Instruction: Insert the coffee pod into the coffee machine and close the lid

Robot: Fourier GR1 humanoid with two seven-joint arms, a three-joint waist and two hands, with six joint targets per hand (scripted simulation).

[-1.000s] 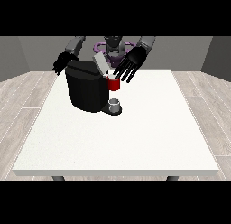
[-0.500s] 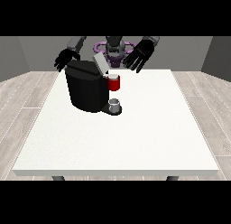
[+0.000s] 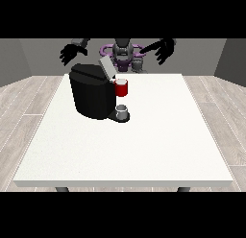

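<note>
The black coffee machine (image 3: 93, 95) stands on the far left part of the white table (image 3: 144, 146). Its grey lid (image 3: 106, 67) is tilted up and open. A red thing at the machine (image 3: 121, 87) sits at its front top. On the machine's base, under the red thing, rests a small grey thing (image 3: 123, 110). The hand at the view's left (image 3: 72, 52) hovers above and behind the machine, fingers spread, holding nothing. Well off to the machine's right, the hand at the view's right (image 3: 163, 48) is raised, fingers spread and empty.
The robot's torso (image 3: 123, 53) is behind the table's far edge. Another small grey thing (image 3: 138, 65) shows next to it, near that edge. Grey walls and a wooden floor surround the table.
The hand at the view's right has pulled away from the red thing, up and to the right. The hand at the view's left has lifted up and slightly to the right, off the machine.
</note>
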